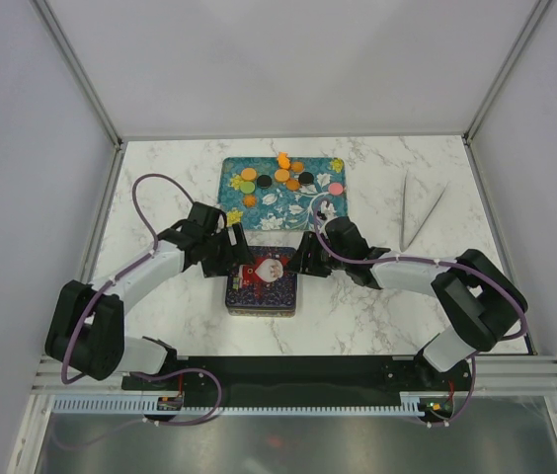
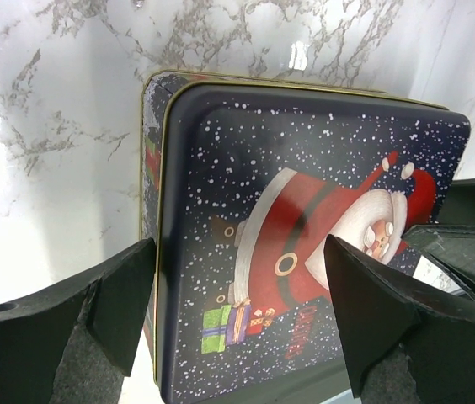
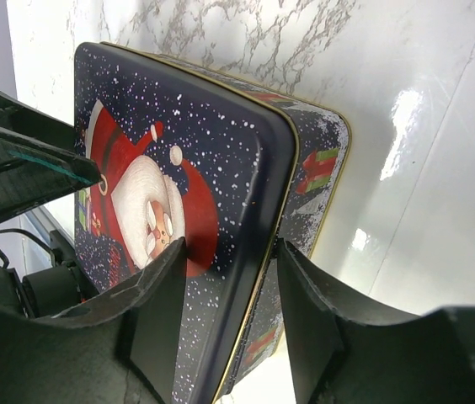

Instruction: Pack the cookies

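Top external view showed the cookies (image 1: 282, 176) on the far floral tray (image 1: 330, 200), behind the shut Santa tin (image 1: 262, 291), whose lid (image 2: 305, 210) the left jaws straddled released, the right jaws' grip could not be told, so both should pinch opposite rims and lift level.

The cookies (image 1: 281, 176) are small flat round discs lying loose on the teal floral tray (image 1: 288, 209) at the far side of the tabletop (image 1: 407, 296). They're mostly orange, plus a couple black, one green, one yellow, and a pink one off right.
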Available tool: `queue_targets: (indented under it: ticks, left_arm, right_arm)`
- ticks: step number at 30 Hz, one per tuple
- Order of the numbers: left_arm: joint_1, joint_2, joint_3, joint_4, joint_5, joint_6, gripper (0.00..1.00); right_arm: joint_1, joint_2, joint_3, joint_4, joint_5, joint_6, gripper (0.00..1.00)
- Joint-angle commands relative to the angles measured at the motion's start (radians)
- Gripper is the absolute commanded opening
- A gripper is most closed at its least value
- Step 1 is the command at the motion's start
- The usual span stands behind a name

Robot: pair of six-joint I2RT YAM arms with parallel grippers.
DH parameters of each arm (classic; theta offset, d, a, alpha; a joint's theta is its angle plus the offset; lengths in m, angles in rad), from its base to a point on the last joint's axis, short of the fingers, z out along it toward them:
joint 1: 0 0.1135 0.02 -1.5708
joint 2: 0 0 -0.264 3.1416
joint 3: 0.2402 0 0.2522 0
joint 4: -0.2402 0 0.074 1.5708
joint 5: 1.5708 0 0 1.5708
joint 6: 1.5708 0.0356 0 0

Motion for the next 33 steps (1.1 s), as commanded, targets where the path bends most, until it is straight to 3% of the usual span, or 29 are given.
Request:
queue_targets:
  ticks: [1, 7, 16, 24, 33]
  left_arm:
    - [-0.019, 0.025, 0.039, 0.018, 0.013, 0.013, 0.88]
    - [-0.026, 0.043, 0.026, 0.018, -0.012, 0.007, 0.88]
    - [-0.033, 0.034, 0.006, 0.017, -0.047, -0.002, 0.9]
    - [-0.031, 0.04, 0.001, 0.015, -0.059, -0.001, 0.9]
    - [-0.031, 0.037, 0.006, 0.008, -0.062, 0.002, 0.9]
  right_arm:
    - [0.02, 0.019, -0.016, 0.018, 0.017, -0.009, 0.51]
    - [0.026, 0.037, -0.054, 0.067, 0.013, 0.012, 0.43]
    - [0.036, -0.021, -0.082, 0.038, 0.031, -0.01, 0.68]
    - [0.029, -0.103, -0.054, -0.043, 0.037, -0.038, 0.73]
    - [0.012, -0.205, -0.111, -0.011, -0.065, -0.003, 0.78]
